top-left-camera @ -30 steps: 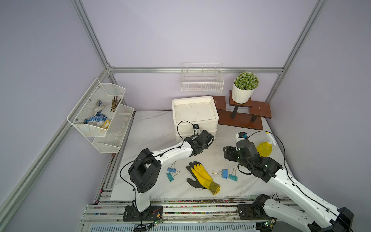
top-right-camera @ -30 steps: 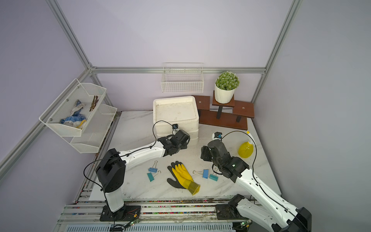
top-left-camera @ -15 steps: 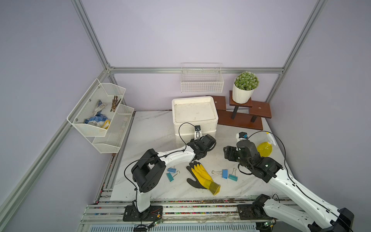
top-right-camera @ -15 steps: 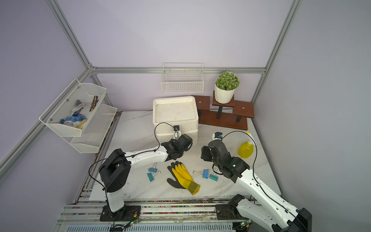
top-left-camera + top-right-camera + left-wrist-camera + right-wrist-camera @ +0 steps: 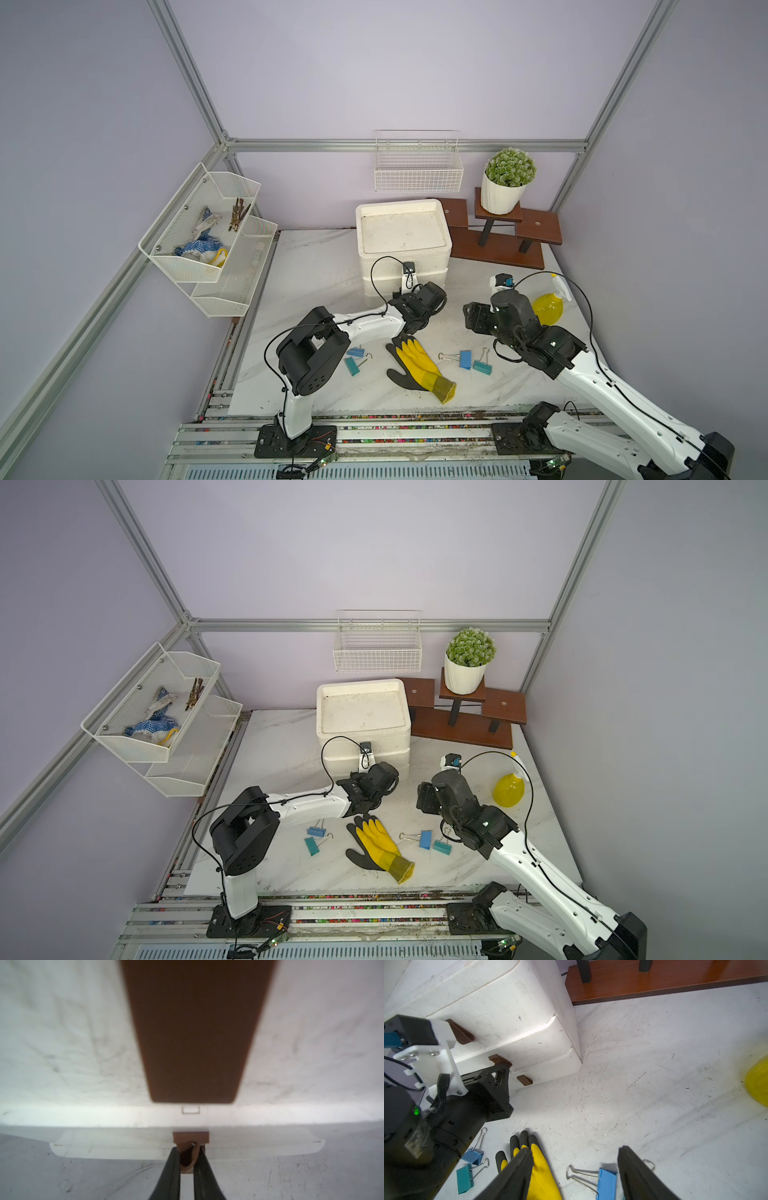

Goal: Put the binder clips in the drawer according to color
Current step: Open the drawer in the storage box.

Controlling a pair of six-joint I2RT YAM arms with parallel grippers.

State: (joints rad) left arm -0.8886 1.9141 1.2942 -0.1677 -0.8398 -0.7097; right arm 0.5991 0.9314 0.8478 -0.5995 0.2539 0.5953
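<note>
left claw (image 5: pixel 188 1150) is clamped on the middle handle (image 5: pixel 190 1136) of the drawer (image 5: pixel 512 1022). pull straight toward the worktop's (image 5: pixel 316 266) front edge, level, without twisting.

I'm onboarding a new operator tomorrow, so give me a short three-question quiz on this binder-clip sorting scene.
1. How many binder clips lie on the table in a top view?
2. What is the left gripper shut on? A) nothing B) a brown drawer handle C) one of the clips
3. True or false: the right gripper is open and holds nothing.
Key: 1 four; 2 B; 3 true.
</note>
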